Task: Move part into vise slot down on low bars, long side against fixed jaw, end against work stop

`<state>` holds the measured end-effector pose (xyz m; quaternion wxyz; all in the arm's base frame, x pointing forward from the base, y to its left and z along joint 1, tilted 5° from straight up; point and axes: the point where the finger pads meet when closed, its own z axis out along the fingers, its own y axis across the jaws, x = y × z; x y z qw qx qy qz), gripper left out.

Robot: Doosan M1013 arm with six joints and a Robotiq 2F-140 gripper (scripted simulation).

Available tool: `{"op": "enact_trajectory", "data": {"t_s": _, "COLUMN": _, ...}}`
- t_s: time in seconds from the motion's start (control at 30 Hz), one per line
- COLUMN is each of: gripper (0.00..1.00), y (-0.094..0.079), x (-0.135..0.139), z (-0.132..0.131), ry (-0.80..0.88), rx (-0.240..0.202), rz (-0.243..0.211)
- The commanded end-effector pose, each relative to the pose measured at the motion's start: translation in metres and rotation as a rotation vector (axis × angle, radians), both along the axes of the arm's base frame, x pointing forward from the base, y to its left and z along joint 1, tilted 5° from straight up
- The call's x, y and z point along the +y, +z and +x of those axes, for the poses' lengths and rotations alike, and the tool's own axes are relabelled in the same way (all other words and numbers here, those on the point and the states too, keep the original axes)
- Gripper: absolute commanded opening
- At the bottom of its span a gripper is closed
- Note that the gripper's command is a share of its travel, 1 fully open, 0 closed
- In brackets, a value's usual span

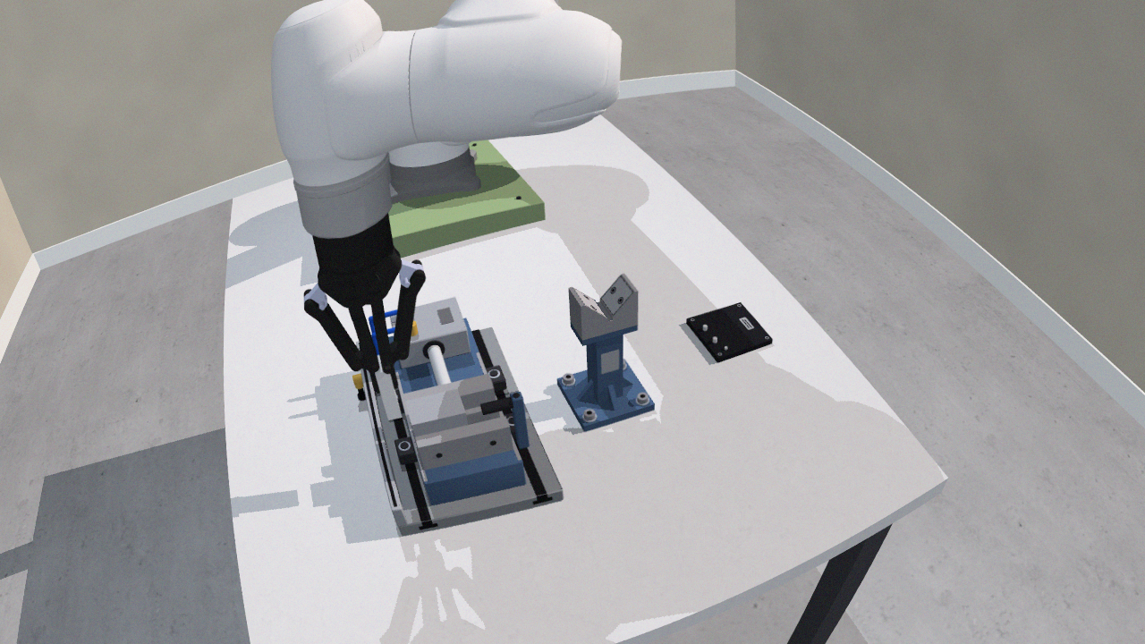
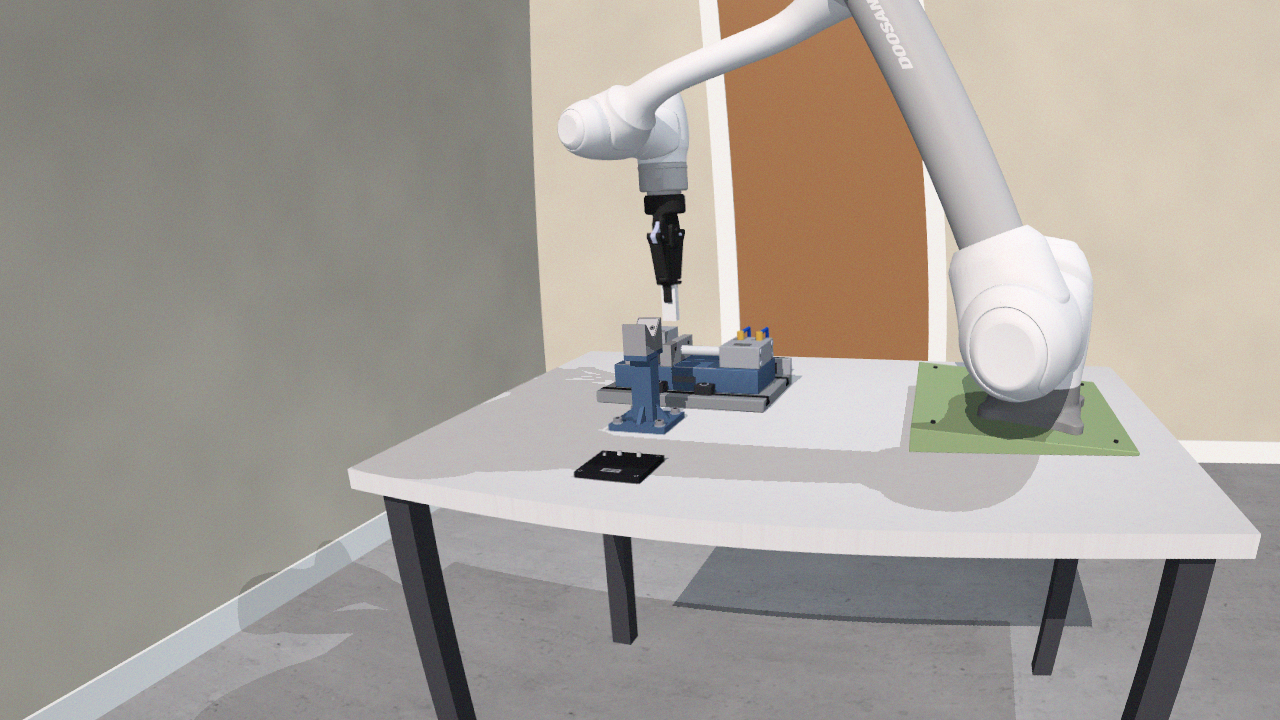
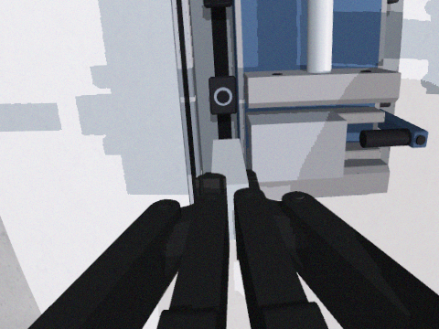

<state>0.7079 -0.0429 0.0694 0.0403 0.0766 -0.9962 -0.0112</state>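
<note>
The block (image 1: 440,418) (image 3: 297,146) lies in the open vise between the moving jaw (image 3: 320,89) and the fixed jaw (image 1: 468,450) (image 3: 366,184). In the wrist view a gap shows between its right end and the black work stop (image 1: 492,406) (image 3: 384,138). A strip of space shows on its moving-jaw side; contact with the fixed jaw and the slot cannot be seen. My gripper (image 1: 389,400) (image 2: 670,306) (image 3: 227,160) is shut and empty, its light finger plates together. They point down beside the block's end away from the stop, tips appearing slightly higher than the jaws.
The black infeed plate (image 1: 728,330) (image 2: 619,466) holds only its pins. The empty V-block (image 1: 588,324) (image 2: 637,338) stands between it and the vise. A blue post (image 1: 520,420) carries the work stop. Dark clamps (image 1: 404,450) (image 3: 222,95) stand along the vise's side near my fingers.
</note>
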Motion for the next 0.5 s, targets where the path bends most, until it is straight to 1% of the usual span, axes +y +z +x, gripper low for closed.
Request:
{"op": "enact_trajectory", "data": {"t_s": 0.0, "gripper": 0.0, "y": -0.0019, "x": 0.0001, "z": -0.0001, "ry": 0.0, "rx": 0.0, "rz": 0.0}}
{"op": "enact_trajectory", "data": {"t_s": 0.47, "gripper": 0.0, "y": -0.0043, "x": 0.0001, "z": -0.0002, "ry": 0.0, "rx": 0.0, "rz": 0.0}}
